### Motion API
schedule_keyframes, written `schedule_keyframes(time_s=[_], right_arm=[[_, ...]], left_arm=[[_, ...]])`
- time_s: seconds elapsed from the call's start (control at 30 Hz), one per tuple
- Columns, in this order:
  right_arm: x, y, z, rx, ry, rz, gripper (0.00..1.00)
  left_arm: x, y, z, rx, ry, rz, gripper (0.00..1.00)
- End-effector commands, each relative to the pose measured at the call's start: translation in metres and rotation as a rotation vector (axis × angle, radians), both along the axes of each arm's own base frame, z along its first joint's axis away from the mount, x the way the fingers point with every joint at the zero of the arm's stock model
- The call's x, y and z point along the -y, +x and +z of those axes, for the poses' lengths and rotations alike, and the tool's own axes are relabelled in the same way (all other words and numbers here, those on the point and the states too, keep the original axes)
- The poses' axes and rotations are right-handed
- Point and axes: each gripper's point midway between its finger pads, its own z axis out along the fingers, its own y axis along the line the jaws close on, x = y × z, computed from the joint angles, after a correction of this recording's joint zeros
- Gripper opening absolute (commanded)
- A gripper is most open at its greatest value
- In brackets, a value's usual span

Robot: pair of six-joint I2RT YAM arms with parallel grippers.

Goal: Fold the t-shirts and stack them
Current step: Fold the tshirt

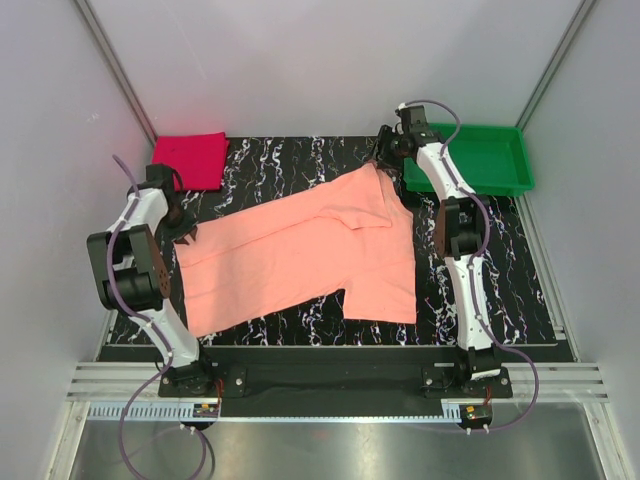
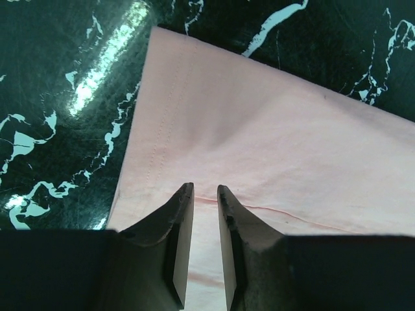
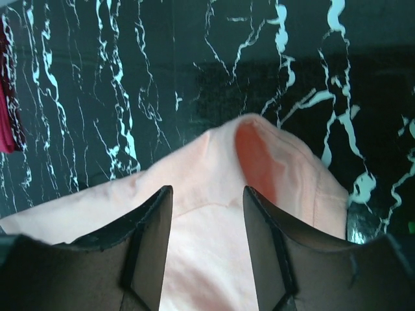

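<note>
1. Top view: the pink shirt (image 1: 300,250) is spread slantwise across the black marbled mat (image 1: 480,300), its far side already folded in. The red shirt (image 1: 190,160) is seen as a folded square at the far left corner of the mat, apart from the pink one. The left pincer (image 1: 183,222) is set at the left edge of the pink shirt, and the right pincer (image 1: 388,155) at its far right corner, just beside the green tray (image 1: 500,188).

2. Left wrist view: the left pincer (image 2: 205,189) is seen with only a narrow slit between its fingers (image 2: 178,259), low over the pink shirt (image 2: 272,129) near its stitched hem. A small crease runs from the tips. Whether cloth is pinched cannot be told. The mat (image 2: 65,65) is bare beyond the hem.

3. Right wrist view: the right pincer (image 3: 207,189) is spread wide and nothing is gripped. A raised hump of the pink shirt (image 3: 285,162) lies just ahead of the tips. A sliver of the red shirt (image 3: 5,97) shows at the left edge, across the mat (image 3: 130,65).

4. Judgement: a further fold of the pink shirt is being prepared. A firm pinch at both ends is called for next, with the right jaws lowered and closed on the hump, before the cloth is lifted and folded over.
</note>
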Motion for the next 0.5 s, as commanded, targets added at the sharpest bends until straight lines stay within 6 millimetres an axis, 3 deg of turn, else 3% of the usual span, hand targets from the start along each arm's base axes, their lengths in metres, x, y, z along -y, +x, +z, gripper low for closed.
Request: schedule_keyframes(time_s=[0.0, 0.47], right_arm=[[-0.014, 0.018, 0.007, 0.072, 0.054, 0.007, 0.54], [-0.010, 0.038, 0.003, 0.139, 0.045, -0.031, 0.47]], left_arm=[[-0.012, 0.011, 0.008, 0.048, -0.003, 0.029, 0.26], [-0.014, 0.006, 0.007, 0.036, -0.014, 0.030, 0.25]])
